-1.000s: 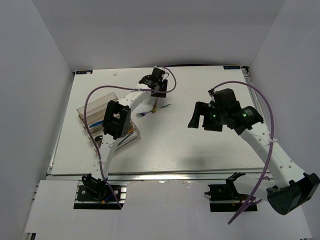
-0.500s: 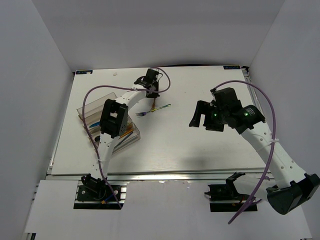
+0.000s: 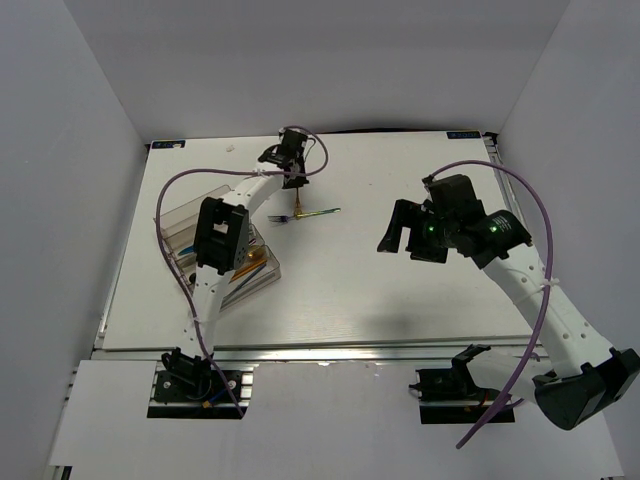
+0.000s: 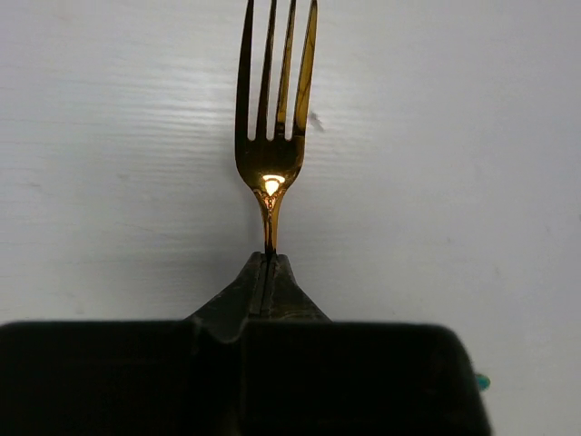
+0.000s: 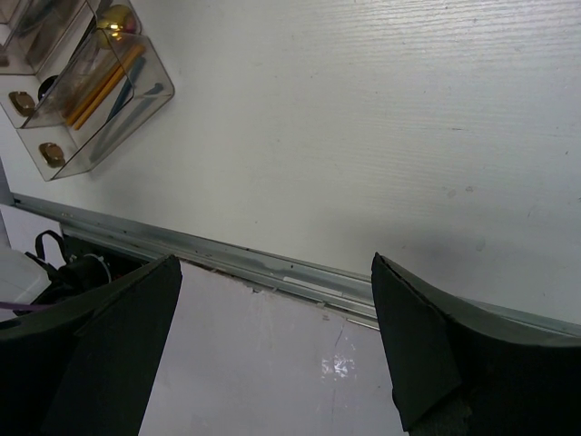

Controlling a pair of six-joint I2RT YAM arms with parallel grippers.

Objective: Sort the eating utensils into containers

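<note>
My left gripper (image 4: 270, 259) is shut on the neck of a gold fork (image 4: 272, 163), whose tines point away over the white table; its handle is hidden behind the fingers. From above, this gripper (image 3: 288, 165) hangs at the far middle of the table. Just in front of it an iridescent utensil (image 3: 318, 212) lies on the table. The clear organiser tray (image 3: 175, 215) sits at the left, partly under the left arm, with gold and blue utensils (image 5: 109, 82) in its compartments. My right gripper (image 3: 405, 235) is open and holds nothing.
The metal rail (image 5: 272, 263) at the table's near edge runs below the right gripper (image 5: 272, 345). White walls close in the table on three sides. A purple cable (image 3: 530, 200) loops over the right arm.
The left gripper has shut on the gold fork and shifted left toward the back of the table. The right arm has not moved.
</note>
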